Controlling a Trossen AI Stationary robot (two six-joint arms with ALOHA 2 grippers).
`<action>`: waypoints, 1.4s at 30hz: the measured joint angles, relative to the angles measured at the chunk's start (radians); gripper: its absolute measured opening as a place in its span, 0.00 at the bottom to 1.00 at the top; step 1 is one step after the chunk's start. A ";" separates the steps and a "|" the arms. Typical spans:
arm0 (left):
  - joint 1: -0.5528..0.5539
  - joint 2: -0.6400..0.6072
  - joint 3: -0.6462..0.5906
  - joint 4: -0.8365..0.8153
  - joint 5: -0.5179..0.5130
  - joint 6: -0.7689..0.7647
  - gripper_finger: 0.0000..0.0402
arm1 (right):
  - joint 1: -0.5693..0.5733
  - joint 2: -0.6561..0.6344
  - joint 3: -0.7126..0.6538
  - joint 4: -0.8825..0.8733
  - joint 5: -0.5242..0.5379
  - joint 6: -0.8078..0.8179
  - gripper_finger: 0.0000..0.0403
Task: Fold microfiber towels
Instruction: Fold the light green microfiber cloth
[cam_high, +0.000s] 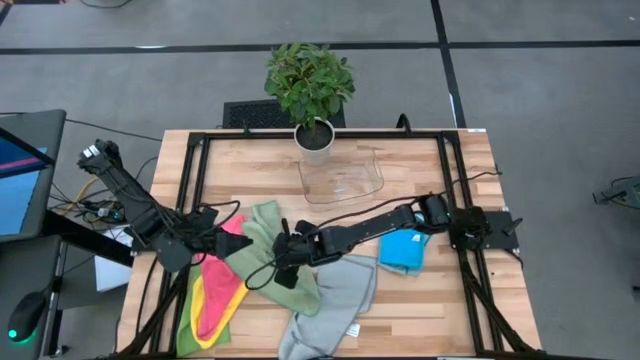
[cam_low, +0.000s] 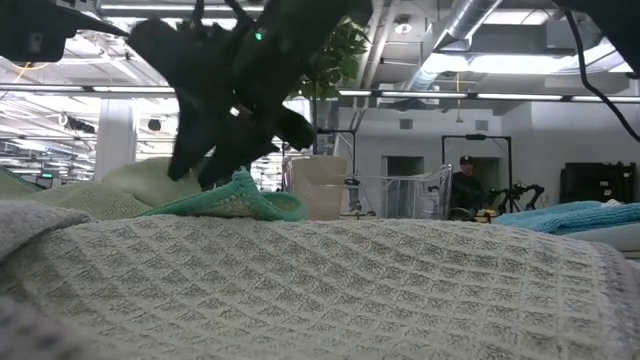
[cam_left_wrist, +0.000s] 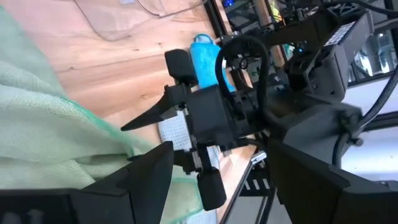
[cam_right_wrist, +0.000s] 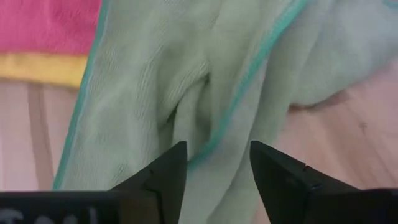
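A light green towel with teal edging lies crumpled at the table's middle, partly over a pink towel that rests on a yellow one. A grey towel lies near the front edge, and a folded blue towel lies to the right. My right gripper is open, slanting down over a raised fold of the green towel. To the left, my left gripper hangs open above the pink towel's far corner, with nothing between its fingers. My right gripper has one open finger on either side of the green towel's teal-edged fold, coming from above and the table's right. I cannot tell whether the fingertips touch the cloth.
A clear plastic tray lies at the far middle of the table, and a potted plant stands just behind it. A black frame rail runs along the table's sides. Bare wood shows between the tray and the towels.
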 joint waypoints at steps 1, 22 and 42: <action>0.000 0.000 0.000 -0.001 -0.005 0.000 0.63 | -0.004 0.001 0.001 -0.002 0.000 0.001 0.48; 0.000 0.062 0.000 -0.018 -0.055 -0.058 0.63 | 0.231 -0.179 -0.024 -0.535 -0.064 0.212 0.05; 0.459 0.494 0.010 0.788 0.637 0.532 0.63 | 0.669 -0.296 -0.224 -0.671 0.004 1.060 0.51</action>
